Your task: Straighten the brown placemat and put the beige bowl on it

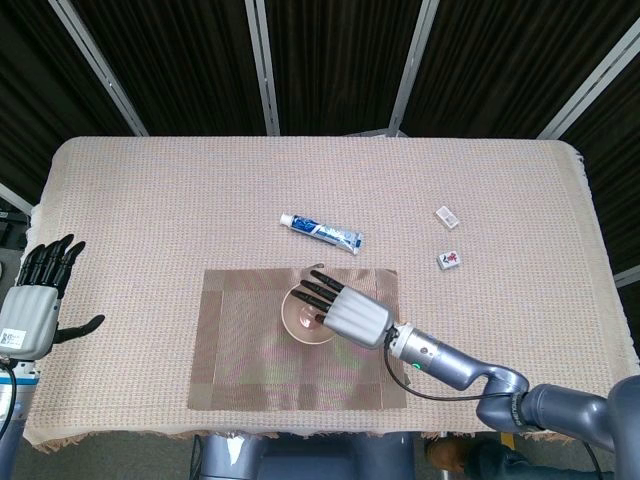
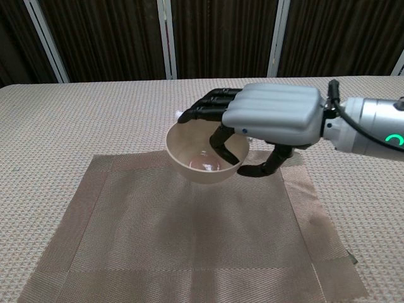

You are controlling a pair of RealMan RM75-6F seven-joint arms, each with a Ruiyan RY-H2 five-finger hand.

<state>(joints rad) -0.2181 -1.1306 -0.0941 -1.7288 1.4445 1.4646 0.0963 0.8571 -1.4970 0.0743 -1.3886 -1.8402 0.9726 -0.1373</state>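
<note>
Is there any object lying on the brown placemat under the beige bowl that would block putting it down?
Nothing visible does. The right hand holds the round beige bowl over the brown woven placemat, whose surface is bare. The blue-and-white toothpaste tube lies beyond the mat's far edge.

Count, head view: one brown placemat [image 1: 250,350]; one beige bowl [image 1: 310,318]; one toothpaste tube [image 1: 321,232]; two small white tiles [image 1: 447,216] [image 1: 450,259] (the nearer one bears a red mark); two robot hands, left [image 1: 32,310] and right [image 1: 350,312]; one surface [image 1: 180,200].
</note>
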